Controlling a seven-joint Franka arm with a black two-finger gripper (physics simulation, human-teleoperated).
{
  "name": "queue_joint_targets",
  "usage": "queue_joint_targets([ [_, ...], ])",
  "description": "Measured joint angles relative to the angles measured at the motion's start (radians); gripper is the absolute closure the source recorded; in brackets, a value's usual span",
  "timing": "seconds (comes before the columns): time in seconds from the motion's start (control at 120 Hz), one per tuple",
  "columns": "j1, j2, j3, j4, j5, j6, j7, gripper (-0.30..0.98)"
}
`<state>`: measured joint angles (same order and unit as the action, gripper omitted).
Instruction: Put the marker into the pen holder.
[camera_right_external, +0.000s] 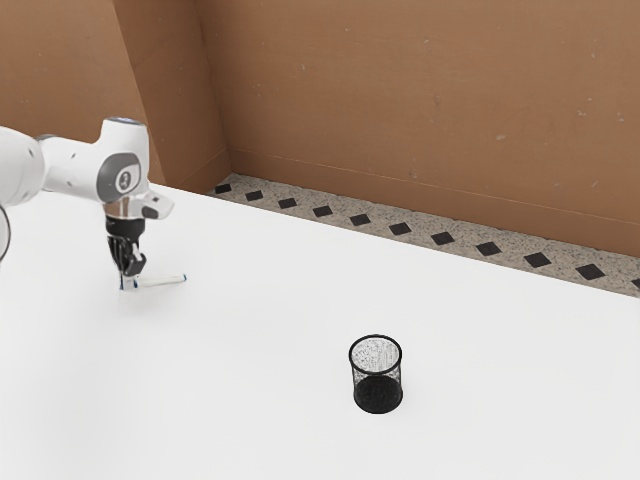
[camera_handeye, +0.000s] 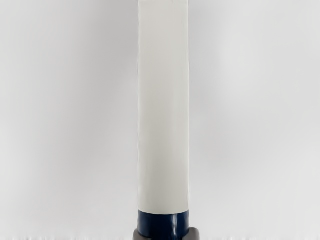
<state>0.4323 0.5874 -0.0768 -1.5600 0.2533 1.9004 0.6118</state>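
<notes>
My gripper (camera_right_external: 130, 277) is low over the white table at the exterior view's left, pointing down. The marker (camera_right_external: 163, 281), whitish with dark blue parts, stretches from between its fingers toward the exterior view's right, roughly level and close to the tabletop; whether it touches the table I cannot tell. In the wrist view the marker (camera_handeye: 163, 110) runs straight out from the hand, and the tips of my gripper (camera_handeye: 165, 234) press on its dark blue band from both sides. The black mesh pen holder (camera_right_external: 378, 393) stands upright on the table, well apart from the gripper.
The white table (camera_right_external: 250, 370) spreads around the marker and pen holder. Behind its far edge are a speckled floor strip with black diamonds (camera_right_external: 400, 229) and a brown wall (camera_right_external: 420, 100).
</notes>
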Motion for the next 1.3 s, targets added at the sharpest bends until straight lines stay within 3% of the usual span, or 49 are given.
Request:
queue_joint_targets([
  [0.417, -0.201, -0.241, -0.002, 0.017, -0.005, 0.000, -0.016, 0.79],
  [0.617, -0.323, -0.258, -0.003, 0.082, -0.031, 0.000, -0.031, 0.79],
  [0.908, -0.402, -0.283, -0.003, 0.100, -0.069, 0.004, -0.057, 0.79],
  [1.3, -0.518, -0.285, -0.002, 0.115, -0.197, 0.006, -0.118, 0.79],
])
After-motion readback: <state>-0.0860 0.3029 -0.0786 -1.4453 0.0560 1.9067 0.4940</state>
